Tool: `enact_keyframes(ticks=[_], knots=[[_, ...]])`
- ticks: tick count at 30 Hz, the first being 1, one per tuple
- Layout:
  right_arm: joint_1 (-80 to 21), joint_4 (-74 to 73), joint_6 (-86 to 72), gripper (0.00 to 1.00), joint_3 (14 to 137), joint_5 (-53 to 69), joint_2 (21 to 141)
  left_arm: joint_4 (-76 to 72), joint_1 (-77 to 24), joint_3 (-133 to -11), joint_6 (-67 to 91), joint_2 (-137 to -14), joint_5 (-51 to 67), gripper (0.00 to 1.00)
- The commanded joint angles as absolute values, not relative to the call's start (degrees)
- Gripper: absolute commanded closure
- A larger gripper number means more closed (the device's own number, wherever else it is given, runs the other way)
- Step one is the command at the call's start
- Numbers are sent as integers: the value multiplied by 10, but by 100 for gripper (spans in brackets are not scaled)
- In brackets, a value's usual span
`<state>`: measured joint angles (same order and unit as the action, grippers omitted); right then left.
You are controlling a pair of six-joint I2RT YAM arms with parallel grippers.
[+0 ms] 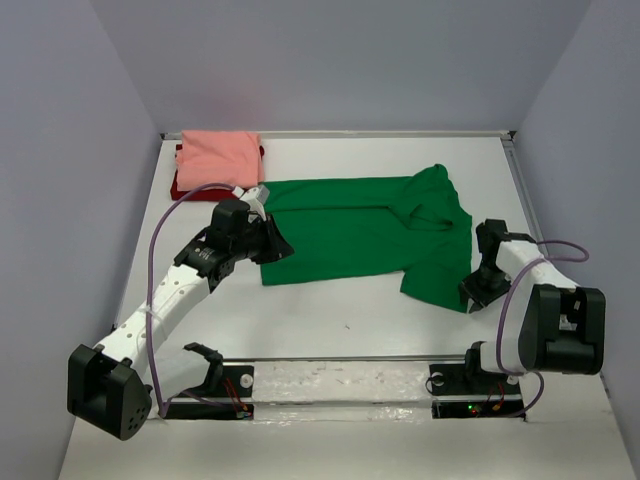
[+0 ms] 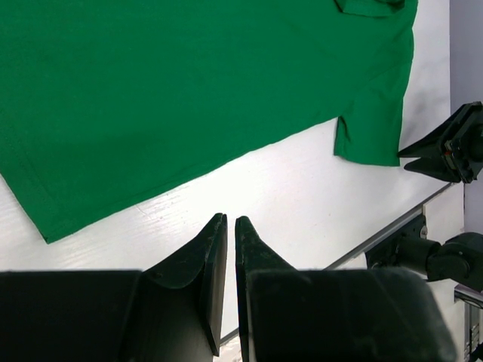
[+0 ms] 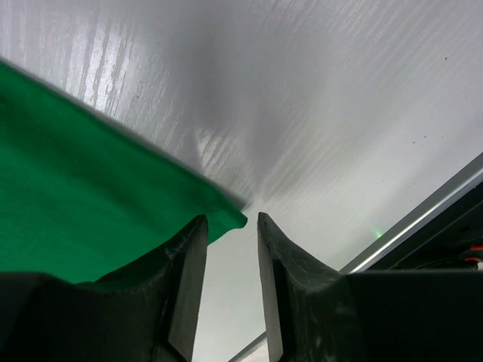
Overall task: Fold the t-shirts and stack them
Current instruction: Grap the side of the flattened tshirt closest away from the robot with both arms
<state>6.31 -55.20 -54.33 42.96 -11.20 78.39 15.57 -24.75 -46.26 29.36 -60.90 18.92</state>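
The bright green t-shirt (image 1: 350, 230) lies spread across the middle of the white table, its right side bunched and folded over. At the back left a folded salmon pink t-shirt (image 1: 220, 155) rests on a dark red one (image 1: 178, 186). My left gripper (image 1: 282, 250) hovers at the green shirt's near left corner. In the left wrist view that gripper (image 2: 230, 220) is shut with only a slit between the jaws, empty, over bare table just short of the green hem (image 2: 189, 90). My right gripper (image 1: 470, 298) is low at the near right sleeve. It (image 3: 231, 219) stands open, with the green sleeve corner (image 3: 226, 219) poking between its tips.
A metal rail (image 1: 340, 360) runs along the near edge between the arm bases. Grey walls enclose the table on the left, back and right. The right gripper (image 2: 453, 147) shows at the right edge of the left wrist view.
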Motion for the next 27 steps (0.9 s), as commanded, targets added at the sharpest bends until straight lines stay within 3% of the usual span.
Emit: enact_keyframes(ticks=[1, 9, 17, 21, 23, 27], knots=[[66, -532, -557, 60, 416, -134, 771, 156, -250, -471, 282, -592, 204, 80], [66, -519, -551, 57, 420, -121, 825, 154, -248, -476, 283, -593, 210, 80], [66, -495, -548, 66, 411, -124, 848, 154, -249, -473, 282, -596, 209, 80], [66, -493, -550, 86, 411, -123, 845, 149, -248, -473, 282, -602, 212, 80], [66, -492, -553, 87, 410, -122, 844, 149, -249, -472, 283, -601, 212, 80], [66, -487, -554, 100, 404, -116, 838, 145, -247, -468, 285, -600, 210, 80]])
